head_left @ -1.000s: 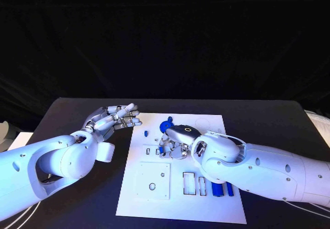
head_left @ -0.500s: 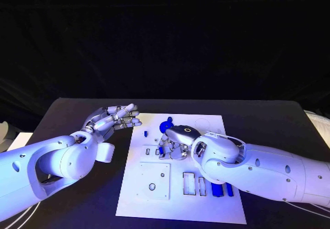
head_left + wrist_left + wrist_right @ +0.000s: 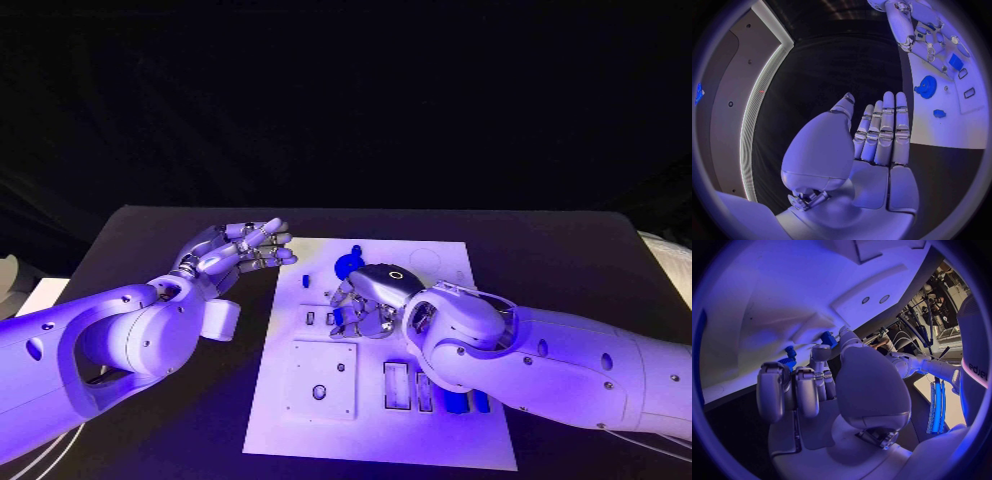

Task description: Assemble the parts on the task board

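On the black table (image 3: 577,250) lies the white task board (image 3: 433,440), its long axis running away from the robot. The right hand (image 3: 368,300) is low over the board's middle, fingers (image 3: 811,385) curled downward and inward. In the right wrist view a small blue part (image 3: 828,338) sits at the fingertips, against the board's surface; whether it is actually pinched or merely touched cannot be told from these pictures.

A blue gear (image 3: 348,265) stands on the board just beyond the right hand, on the far side of it. Another small blue piece (image 3: 307,279) lies near the board's left edge, between the two hands. Long blue bars (image 3: 456,398) rest in the near right portion of the board, partly hidden under the right forearm, their long axes parallel to the board's length. Empty rectangular slots (image 3: 395,384) lie just beside them.

The left hand (image 3: 238,250) is held above the table just off the board's far left corner, holding nothing, with fingers (image 3: 886,127) extended and lying close side by side.

Judgement: the right hand is the working hand and the nearer one to the parts in the middle of the board. The coming move appears to turn on the small part under its fingertips, which lies directly below and slightly ahead of the fingers.
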You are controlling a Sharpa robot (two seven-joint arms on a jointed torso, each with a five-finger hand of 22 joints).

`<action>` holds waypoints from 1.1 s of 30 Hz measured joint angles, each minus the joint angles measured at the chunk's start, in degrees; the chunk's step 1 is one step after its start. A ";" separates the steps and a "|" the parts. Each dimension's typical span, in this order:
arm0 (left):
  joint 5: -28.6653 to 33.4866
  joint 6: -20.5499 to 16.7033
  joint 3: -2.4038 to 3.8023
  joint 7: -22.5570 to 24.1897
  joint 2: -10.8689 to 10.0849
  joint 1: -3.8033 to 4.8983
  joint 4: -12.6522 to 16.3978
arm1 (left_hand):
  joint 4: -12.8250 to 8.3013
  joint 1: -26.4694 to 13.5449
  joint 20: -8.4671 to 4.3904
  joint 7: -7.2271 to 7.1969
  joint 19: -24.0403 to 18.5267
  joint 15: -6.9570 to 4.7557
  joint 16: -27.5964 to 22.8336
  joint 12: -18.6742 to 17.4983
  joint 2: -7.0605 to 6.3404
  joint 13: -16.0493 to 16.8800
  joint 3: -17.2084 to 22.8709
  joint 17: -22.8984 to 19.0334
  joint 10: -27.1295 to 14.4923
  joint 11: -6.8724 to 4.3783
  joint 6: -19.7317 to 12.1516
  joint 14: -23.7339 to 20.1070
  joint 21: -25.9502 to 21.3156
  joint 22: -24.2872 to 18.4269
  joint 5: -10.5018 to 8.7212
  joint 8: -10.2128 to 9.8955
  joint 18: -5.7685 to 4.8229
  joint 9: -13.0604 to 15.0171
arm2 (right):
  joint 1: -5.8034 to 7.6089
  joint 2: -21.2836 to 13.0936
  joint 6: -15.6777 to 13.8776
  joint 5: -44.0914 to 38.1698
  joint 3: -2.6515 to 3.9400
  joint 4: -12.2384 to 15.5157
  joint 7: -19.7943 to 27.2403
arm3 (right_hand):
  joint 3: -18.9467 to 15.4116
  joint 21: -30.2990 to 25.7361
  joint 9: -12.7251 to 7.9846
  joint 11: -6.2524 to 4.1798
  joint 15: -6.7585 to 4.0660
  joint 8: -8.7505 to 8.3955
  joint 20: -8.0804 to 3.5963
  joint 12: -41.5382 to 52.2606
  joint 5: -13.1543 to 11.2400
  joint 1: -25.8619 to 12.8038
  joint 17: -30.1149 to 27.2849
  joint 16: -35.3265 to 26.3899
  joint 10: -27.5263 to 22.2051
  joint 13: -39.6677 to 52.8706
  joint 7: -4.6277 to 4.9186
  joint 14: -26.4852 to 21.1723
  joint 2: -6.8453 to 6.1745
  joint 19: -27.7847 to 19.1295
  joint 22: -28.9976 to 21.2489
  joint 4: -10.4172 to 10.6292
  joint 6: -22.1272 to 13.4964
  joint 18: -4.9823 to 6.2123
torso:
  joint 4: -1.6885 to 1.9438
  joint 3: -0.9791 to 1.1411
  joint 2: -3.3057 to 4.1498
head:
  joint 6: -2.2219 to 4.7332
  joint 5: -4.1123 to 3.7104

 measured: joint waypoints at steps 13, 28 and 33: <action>-3.01 0.33 -0.02 -4.20 0.31 -0.01 -1.27 | 0.36 -0.76 -5.73 -3.34 14.60 -5.79 23.10 3.56 -0.15 2.20 -0.69 18.96 11.10 -4.69 3.96 16.66 10.23 4.95 0.00 0.00 0.00 0.28 | 1.21 -6.89 -5.50 8.88 1.54 4.99 11.98 | -5.57 -2.05 -0.05 0.82 0.62 0.00 1.02 0.09 0.88 1.82 -0.01 -1.48 -1.64 -0.45 0.75 0.21 0.77 -1.02 -1.96 0.41 -3.24 0.00 | 0.00 -0.01 -0.16 | 0.02 0.38; -30.81 8.06 -0.04 -36.42 3.59 1.65 -3.44 | 5.89 -11.94 -10.10 -8.85 25.38 -9.87 77.90 57.21 0.70 52.60 -8.18 61.12 15.29 -9.95 7.76 17.18 59.54 60.11 -0.34 13.36 -5.33 10.39 | 9.74 -18.48 -2.61 38.48 2.14 2.71 22.76 | -6.29 -2.52 0.10 0.72 0.62 0.24 1.01 0.71 2.44 4.62 0.04 -1.99 -1.93 -0.56 0.68 0.21 3.42 -1.45 -2.52 0.19 -3.34 -0.01 | -0.39 0.05 -2.03 | -0.93 0.70; -41.76 12.82 0.02 -47.17 6.18 3.16 -4.71 | 6.16 -14.51 -10.59 -10.14 26.49 -10.38 77.90 66.19 2.42 62.07 -12.22 61.12 17.04 -11.08 5.51 17.25 64.58 67.87 -2.70 21.41 -6.29 18.50 | 10.44 -19.68 -2.69 44.35 2.12 0.24 23.58 | -6.29 -2.52 0.15 0.72 0.62 0.24 1.01 0.71 2.66 4.59 0.03 -2.03 -1.93 -0.64 0.68 0.21 3.42 -1.45 -2.66 0.19 -3.34 0.00 | -0.46 0.19 -2.74 | -1.33 1.09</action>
